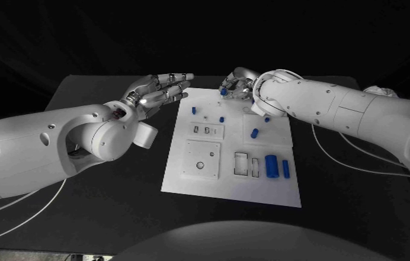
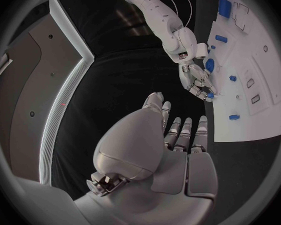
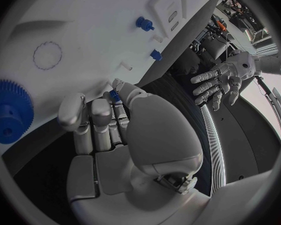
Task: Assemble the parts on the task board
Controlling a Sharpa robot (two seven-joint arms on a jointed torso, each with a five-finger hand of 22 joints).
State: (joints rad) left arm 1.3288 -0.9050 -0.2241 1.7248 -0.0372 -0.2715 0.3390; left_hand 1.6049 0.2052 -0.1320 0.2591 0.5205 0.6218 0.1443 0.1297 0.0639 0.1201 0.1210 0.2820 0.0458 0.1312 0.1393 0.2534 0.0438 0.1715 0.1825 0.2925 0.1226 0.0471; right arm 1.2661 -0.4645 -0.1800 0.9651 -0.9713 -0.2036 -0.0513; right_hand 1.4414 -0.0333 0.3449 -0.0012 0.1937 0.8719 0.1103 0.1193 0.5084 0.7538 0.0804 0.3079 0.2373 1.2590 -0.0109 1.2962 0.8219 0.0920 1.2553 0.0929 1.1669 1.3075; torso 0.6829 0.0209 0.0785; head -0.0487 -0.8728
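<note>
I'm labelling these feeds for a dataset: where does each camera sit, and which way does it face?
Head view: on the robot's head, looking down at the task board; both arms show.
Left wrist view: behind the left hand, facing the board's edge and the right hand.
Right wrist view: behind the right hand, which pinches a small blue part over the board.
Shared: each wrist view shows the other hand.

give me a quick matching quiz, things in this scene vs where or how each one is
Things:
1. left hand
2. right hand
3. blue gear
4. task board

States:
A. white plate lying flat in the middle of the black table
B. fingers pinching a small blue part at the board's far edge
C. open, holding nothing, off the board's far left corner
D. lying on the board beside the right hand

Pairs: 1-C, 2-B, 3-D, 4-A
</note>
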